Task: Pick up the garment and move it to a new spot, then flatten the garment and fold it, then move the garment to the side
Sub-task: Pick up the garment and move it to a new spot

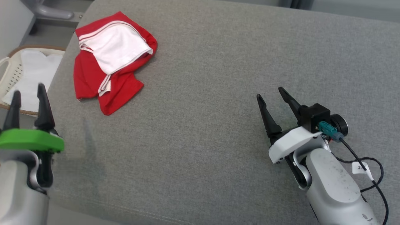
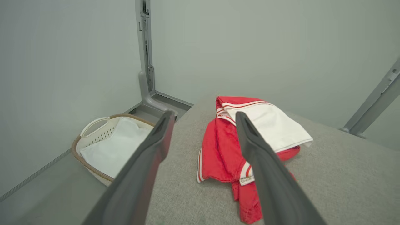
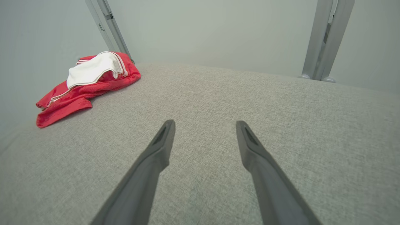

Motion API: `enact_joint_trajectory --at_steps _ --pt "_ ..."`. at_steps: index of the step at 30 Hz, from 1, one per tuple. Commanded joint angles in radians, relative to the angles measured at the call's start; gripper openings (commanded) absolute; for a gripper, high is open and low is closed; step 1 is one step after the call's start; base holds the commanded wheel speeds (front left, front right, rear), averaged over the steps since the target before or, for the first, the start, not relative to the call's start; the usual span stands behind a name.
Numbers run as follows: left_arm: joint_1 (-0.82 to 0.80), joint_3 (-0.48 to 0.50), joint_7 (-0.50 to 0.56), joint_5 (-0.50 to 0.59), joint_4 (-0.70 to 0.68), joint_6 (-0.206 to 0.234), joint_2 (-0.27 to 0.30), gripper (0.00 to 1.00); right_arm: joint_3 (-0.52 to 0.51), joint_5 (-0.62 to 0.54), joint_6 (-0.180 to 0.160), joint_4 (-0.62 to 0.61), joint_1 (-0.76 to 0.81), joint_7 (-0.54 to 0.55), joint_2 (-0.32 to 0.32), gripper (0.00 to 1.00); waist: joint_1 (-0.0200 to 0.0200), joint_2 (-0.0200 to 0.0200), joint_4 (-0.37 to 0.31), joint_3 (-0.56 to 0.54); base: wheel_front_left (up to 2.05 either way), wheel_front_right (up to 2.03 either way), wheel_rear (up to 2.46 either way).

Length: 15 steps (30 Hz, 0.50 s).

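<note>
The grey fabric-covered worktop (image 1: 218, 93) was found to take up most of the head view, with its middle and right parts bare. That bare area was judged the likely ground for the new spot and the flattening.

The garment (image 1: 109, 59), red with white panels and striped trim, was recorded at the far left corner of the worktop, close to its left edge. It lay crumpled and doubled over itself, a white panel uppermost, and was neither held nor touched. Step 1, the pick-up, was therefore judged not yet begun. The kind of garment could not be established from the folds, and a small label at 1 hem could not be read.

A pale basket (image 1: 14, 75) holding white cloth (image 1: 34, 70) was noted on the floor just beside the worktop's left edge, cut off by the frame.

The left tool (image 1: 28, 89) was seen at the lower left, its 2 fingers spread apart and empty, aimed toward the garment; this was judged to suit a reach by the nearer arm. The right tool (image 1: 269, 92) was seen over bare fabric, well apart from the garment, jaws likewise apart with nothing between them. Contact with the fabric could not be determined for the right tool; the left was clear of it.

The figures on a tag (image 1: 361, 167) on the right arm's cable (image 1: 375, 175) were partly hidden.
</note>
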Motion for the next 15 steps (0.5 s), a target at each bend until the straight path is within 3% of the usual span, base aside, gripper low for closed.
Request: enact_joint_trajectory --at_steps 1,4,15 --pt "-0.05 -0.036 0.0 -0.036 0.002 0.003 0.031 1.0 0.006 -0.011 -0.002 -0.01 -0.021 -0.004 -0.006 1.0 0.0001 0.0 -0.048 0.093 0.0 0.0 0.0" --pt "-0.145 -0.112 0.0 -0.113 0.024 0.003 0.118 1.0 0.03 -0.02 -0.002 -0.028 -0.05 -0.004 -0.006 1.0 0.0001 0.0 -0.076 0.139 0.0 0.0 0.0" --pt "-0.385 -0.481 0.047 -0.426 0.149 0.003 0.325 1.0 0.081 -0.026 -0.002 -0.08 -0.105 -0.004 -0.006 1.0 0.0001 0.0 -0.185 0.257 0.0 0.0 0.0"
